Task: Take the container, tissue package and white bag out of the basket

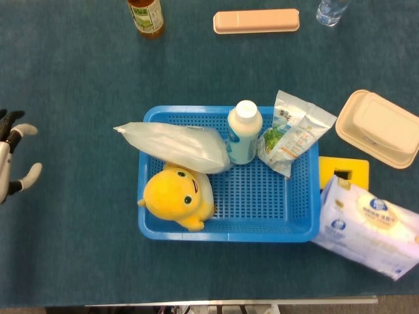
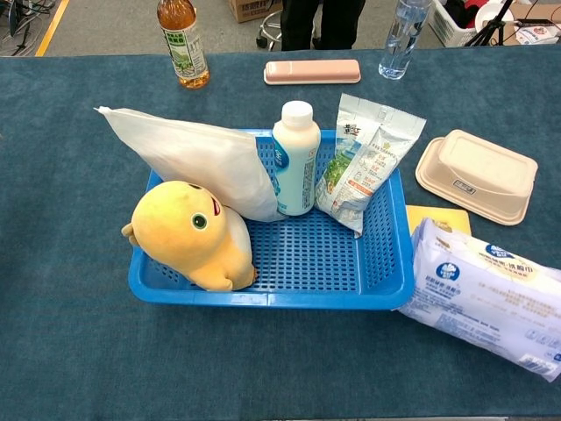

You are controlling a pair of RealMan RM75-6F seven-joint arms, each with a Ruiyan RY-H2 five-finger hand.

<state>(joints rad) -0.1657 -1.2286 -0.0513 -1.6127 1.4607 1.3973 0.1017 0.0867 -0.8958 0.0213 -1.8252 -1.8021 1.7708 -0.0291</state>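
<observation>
Tissue package on table touching blue basket, white bag inside

Perforated glossy plastic basket, crinkly film tissue package, matt cloth table

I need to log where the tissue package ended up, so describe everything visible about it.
The tissue package is a soft, pillow-shaped pack in white and pale lilac plastic film with blue round logos and small print. It looks sealed and full. It lies on its side on the table, outside the blue basket, with one end against the basket's right front corner. It rests partly over the yellow sponge block. No robot hand touches it.
</observation>
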